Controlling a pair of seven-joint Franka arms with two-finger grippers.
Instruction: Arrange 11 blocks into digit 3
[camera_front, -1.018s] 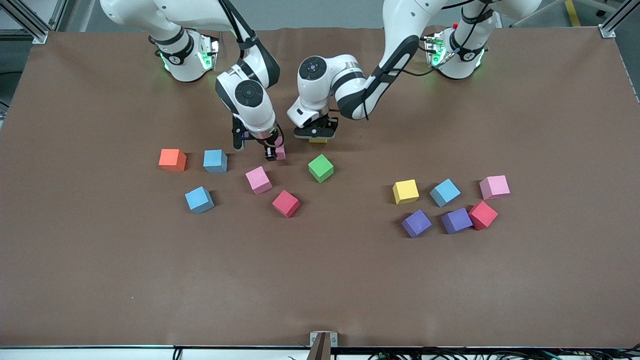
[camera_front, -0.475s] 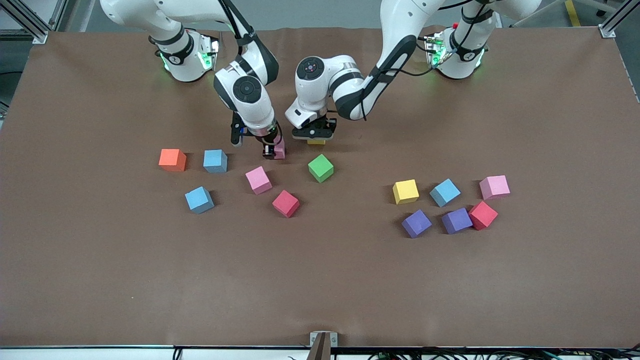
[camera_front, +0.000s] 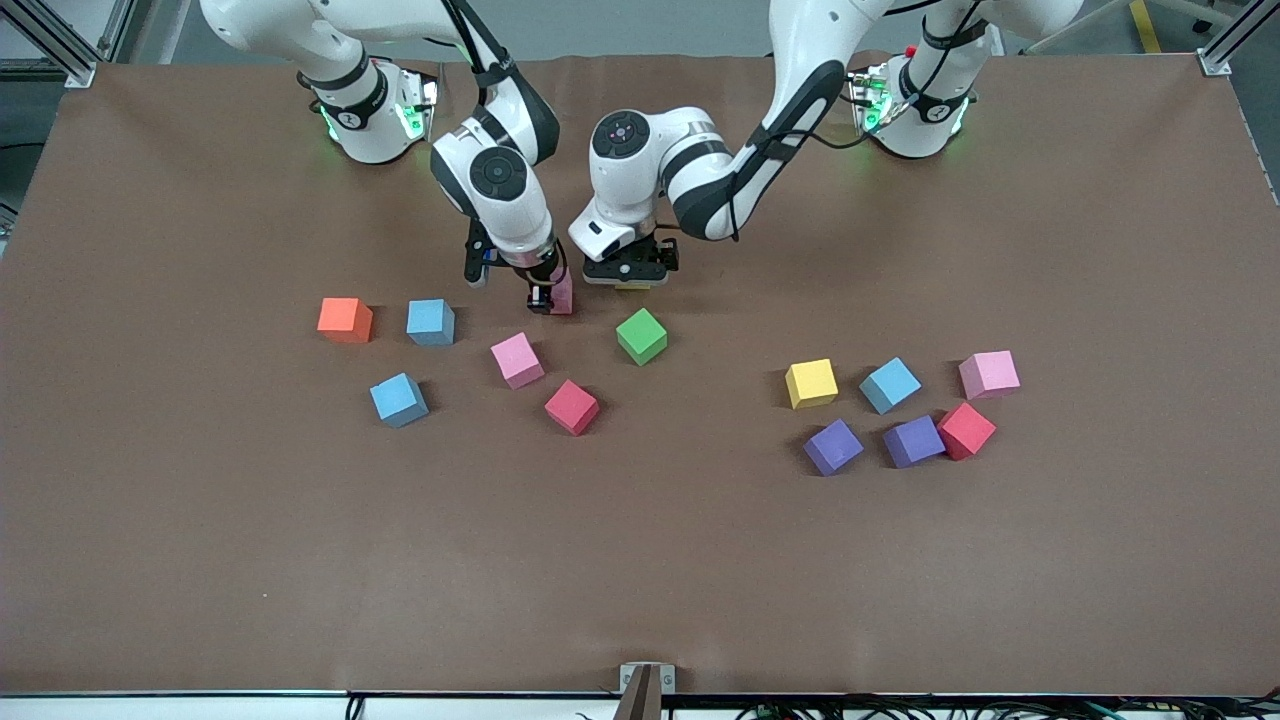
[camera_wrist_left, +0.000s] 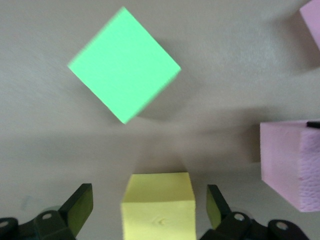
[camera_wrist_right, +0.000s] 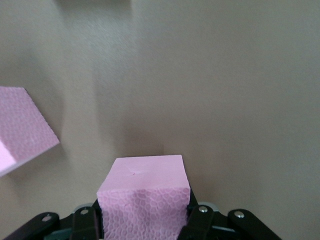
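Brown table (camera_front: 200, 560): fourteen cubes; right hand (camera_front: 548, 297) clamps pink cube (camera_front: 562, 297), left hand (camera_front: 632, 277) apart.

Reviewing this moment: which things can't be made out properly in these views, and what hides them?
- Yellow block under the left gripper: front view shows only a sliver; the gripper covers it.
- Held pink block: in the front view, mostly hidden by the right gripper.
- Whether that pink block rests on the table: no view settles it.
- Second pink block: cut off by the right wrist view's edge.
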